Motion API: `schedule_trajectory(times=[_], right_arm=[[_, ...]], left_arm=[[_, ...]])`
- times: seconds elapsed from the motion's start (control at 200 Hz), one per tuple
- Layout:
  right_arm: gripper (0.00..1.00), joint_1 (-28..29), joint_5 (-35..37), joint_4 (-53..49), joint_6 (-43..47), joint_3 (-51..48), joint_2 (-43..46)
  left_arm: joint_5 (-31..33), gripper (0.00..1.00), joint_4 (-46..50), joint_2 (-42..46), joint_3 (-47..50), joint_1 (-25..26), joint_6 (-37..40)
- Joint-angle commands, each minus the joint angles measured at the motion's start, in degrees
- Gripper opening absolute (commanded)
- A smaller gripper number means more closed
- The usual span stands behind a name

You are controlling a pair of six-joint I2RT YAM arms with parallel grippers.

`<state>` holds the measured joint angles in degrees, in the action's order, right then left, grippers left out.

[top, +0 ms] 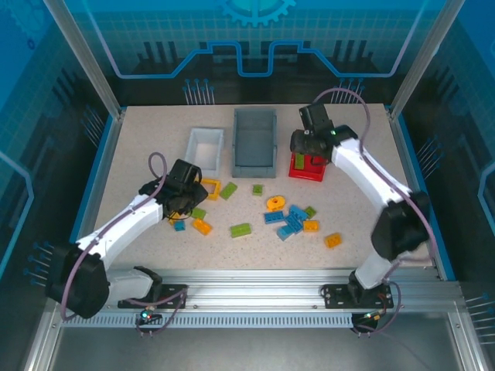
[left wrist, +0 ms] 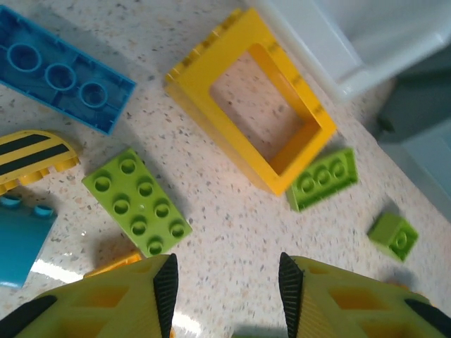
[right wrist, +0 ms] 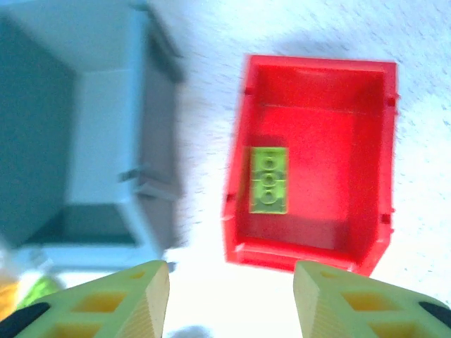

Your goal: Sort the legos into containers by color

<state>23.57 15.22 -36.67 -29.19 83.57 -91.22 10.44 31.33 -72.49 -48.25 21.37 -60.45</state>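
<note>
Both left claw (left wrist: 227, 285), right claw (right wrist: 231, 285) agape; studded lime brick (right wrist: 268, 181) in red bin (right wrist: 313, 84).

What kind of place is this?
Probably a robot lab work cell: a speckled table fenced by aluminium posts and clear panels, with a left arm and right arm bolted to a rail.

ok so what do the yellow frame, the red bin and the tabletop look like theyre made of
yellow frame: moulded plastic, smooth with a slight sheen and crisp edges.
red bin: probably plastic too, going by its thin moulded walls, though the view is blurred.
tabletop: pale, speckled and hard-looking, perhaps laminate or a stone-look composite; cannot tell which.
</note>
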Motion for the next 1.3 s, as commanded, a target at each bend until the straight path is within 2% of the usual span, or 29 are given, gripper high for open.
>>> schedule_trajectory(times=[0.0, 0.1, 0.295, 0.585, 0.995, 1.13, 1.295], right_arm=[[0.51, 4.69, -6.18, 10.24, 5.34, -9.03, 8.06], [0.52, 9.37, -12.84, 14.76, 8.72, -14.9, 12.87], [0.52, 15.82, -13.07, 14.41, 6.89, -20.02, 17.66], [0.49, 20.64, -13.08, 14.6, 5.02, -21.96, 18.17], [0.48, 21.16, -11.82, 14.24, 4.07, -22.13, 17.59], [0.48, 21.11, -11.04, 14.09, 3.88, -22.57, 18.27], [0.47, 20.43, -10.41, 13.64, 4.01, -22.29, 19.15]], left_arm=[[-0.73, 0.48, -7.0, -4.06, 0.74, -2.0, -8.48], [-2.64, 0.54, -9.33, -9.59, -1.05, -3.17, -11.82], [-2.16, 0.53, -13.28, -16.03, -1.07, -3.86, -18.79], [-1.56, 0.51, -17.39, -19.54, -1.24, -4.32, -19.08], [-2.35, 0.31, -17.55, -22.07, -1.26, -4.42, -19.96], [-1.41, 0.21, -16.64, -19.24, -0.07, -4.34, -19.85], [-0.9, 0.16, -12.58, -12.43, 0.92, -3.69, -18.84]])
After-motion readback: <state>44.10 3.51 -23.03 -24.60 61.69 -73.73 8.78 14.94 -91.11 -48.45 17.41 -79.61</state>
